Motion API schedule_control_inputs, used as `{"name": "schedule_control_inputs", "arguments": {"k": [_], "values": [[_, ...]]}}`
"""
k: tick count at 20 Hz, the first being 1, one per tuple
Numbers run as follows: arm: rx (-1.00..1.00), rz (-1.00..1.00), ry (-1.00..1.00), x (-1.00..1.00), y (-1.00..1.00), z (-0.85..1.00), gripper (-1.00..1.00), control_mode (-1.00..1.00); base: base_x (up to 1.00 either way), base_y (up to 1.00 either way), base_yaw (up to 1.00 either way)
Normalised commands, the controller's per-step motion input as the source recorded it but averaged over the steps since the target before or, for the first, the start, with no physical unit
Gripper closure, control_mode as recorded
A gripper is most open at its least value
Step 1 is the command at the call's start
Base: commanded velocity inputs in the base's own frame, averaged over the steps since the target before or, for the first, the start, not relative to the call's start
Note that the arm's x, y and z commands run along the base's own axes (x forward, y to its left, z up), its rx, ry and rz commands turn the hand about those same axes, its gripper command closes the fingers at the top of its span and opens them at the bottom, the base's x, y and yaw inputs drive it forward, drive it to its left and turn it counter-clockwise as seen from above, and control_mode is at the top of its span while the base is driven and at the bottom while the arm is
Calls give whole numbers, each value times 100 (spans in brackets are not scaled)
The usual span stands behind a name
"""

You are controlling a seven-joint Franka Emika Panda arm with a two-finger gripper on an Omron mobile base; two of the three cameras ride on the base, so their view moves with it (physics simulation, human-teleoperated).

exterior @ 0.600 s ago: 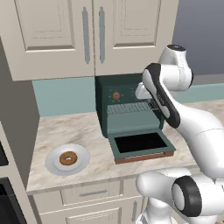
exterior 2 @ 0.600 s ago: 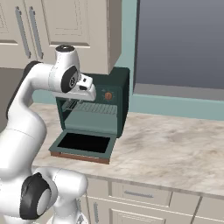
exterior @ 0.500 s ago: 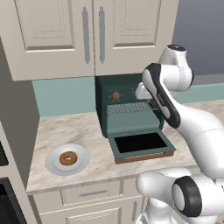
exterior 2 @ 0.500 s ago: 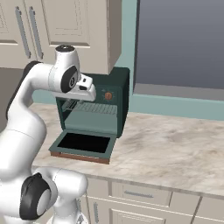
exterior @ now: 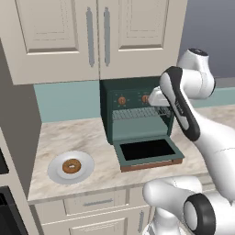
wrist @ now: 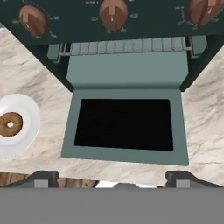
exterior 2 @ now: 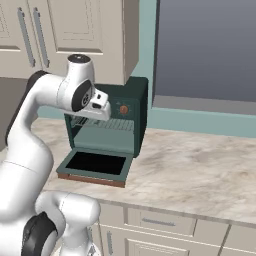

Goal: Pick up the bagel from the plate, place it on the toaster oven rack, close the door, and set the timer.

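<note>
Jaws of the two-finger gripper [wrist: 112,177] stand spread wide with nothing between them, the two small dark fingertips [wrist: 43,177] poking up far apart at the bottom of the hand view. The hand hangs above and in front of the dark green box-shaped toaster oven [exterior: 137,110], looking down on it; in the base views the hand itself is mostly hidden behind the white arm, so its exact height over the oven is hard to judge.

Below the fingertips, the oven's dark green door [wrist: 125,126], with its large dark glass window, lies folded down flat onto the pale marbled stone counter [exterior 2: 200,170]. Its copper-brown bar handle [exterior: 153,164] runs along the edge farthest from the oven body. Inside the oven mouth, the flat silver-grey wire rack [wrist: 127,46] sits level in the upper part of the cavity, bare. Three round copper-brown knobs [wrist: 113,15] line the panel above the opening.

On the counter, well apart from the oven on the door's left in the left base view, rests the round shallow white-grey plate [exterior: 57,173]. The small golden-brown ring bagel [exterior: 71,166] lies flat near the plate's middle.

Cream panelled wall cabinets [exterior: 92,36] hang above the oven.
</note>
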Motion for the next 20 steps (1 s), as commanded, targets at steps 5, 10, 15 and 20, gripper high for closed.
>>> {"name": "schedule_control_inputs", "arguments": {"k": [5, 10, 15, 20], "values": [[18, 0, -13, -51, -29, -6, -100, -100, 0, 0, 0], [12, 1, -18, -39, -22, -29, -100, -100, 0, 0, 0], [14, 2, -12, -6, -9, -38, -100, -100, 0, 0, 0], [21, 0, -1, 29, 0, -35, -100, -100, 0, 0, 0]]}}
